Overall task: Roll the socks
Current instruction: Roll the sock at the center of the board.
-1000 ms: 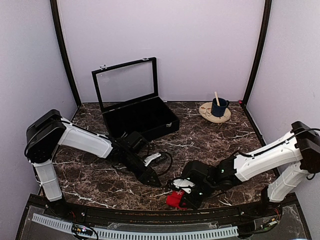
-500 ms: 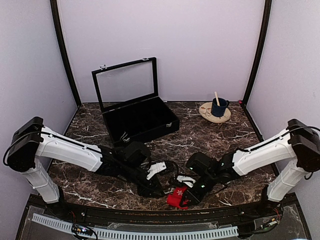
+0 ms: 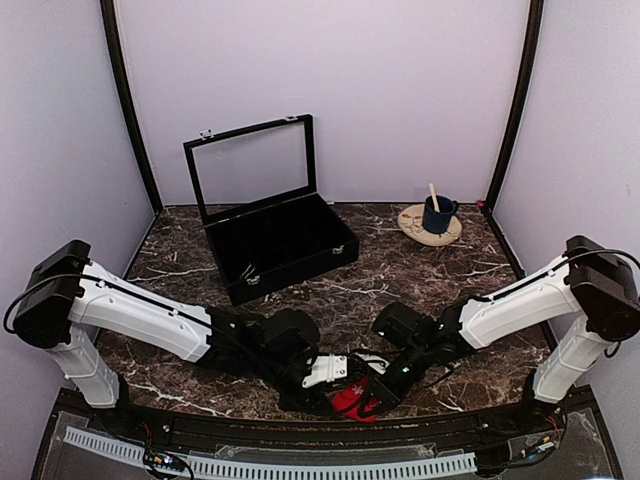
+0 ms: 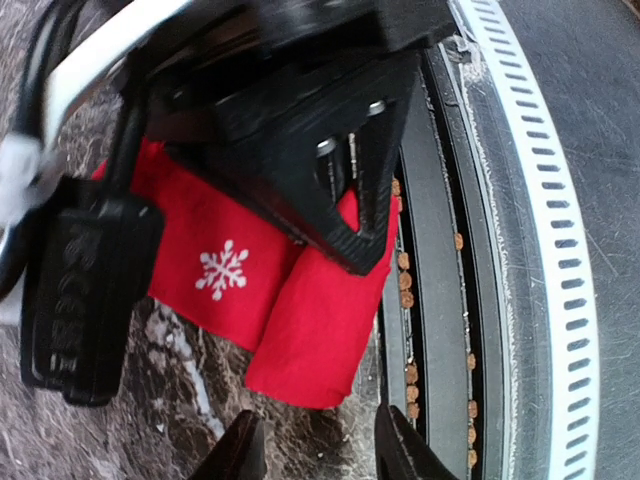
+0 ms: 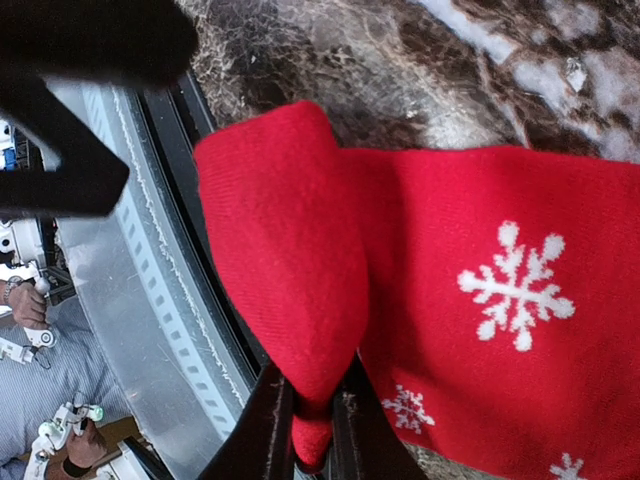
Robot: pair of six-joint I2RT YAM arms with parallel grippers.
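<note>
Pale lilac walls [image 3: 400, 80] closed in a dark marbled worktop [image 3: 420, 270] on three sides.

- Far left corner: a black case [image 3: 285, 240] stood with its glazed lid [image 3: 255, 165] raised upright.
- Far right corner: a blue cup [image 3: 437, 215] with a pale stick in it sat on a round wooden plate [image 3: 420, 232].
- Near edge, roughly at its middle: the socks [image 3: 352, 400], red with white snowflake marks, lay bunched on the marble. One edge was folded over into a thick lip. That side reached the dark rim [image 4: 430, 300] running along the near edge, and a white slotted strip [image 4: 540, 200] ran beyond the rim.
- Right hand [image 5: 305, 430]: it was low over the socks, reaching in from the right. Its fingers were closed tight on the folded red lip, with fabric pinched between them and the fold bulging above the tips.
- Left hand [image 4: 315, 455]: it was down at the near edge just left of the socks, reaching in from the left. Its fingers stood apart with only bare marble between them. The tips were just short of the nearest sock edge and held nothing.
- Both hands were close together over the same small patch of the worktop, well apart from the case and the cup.
</note>
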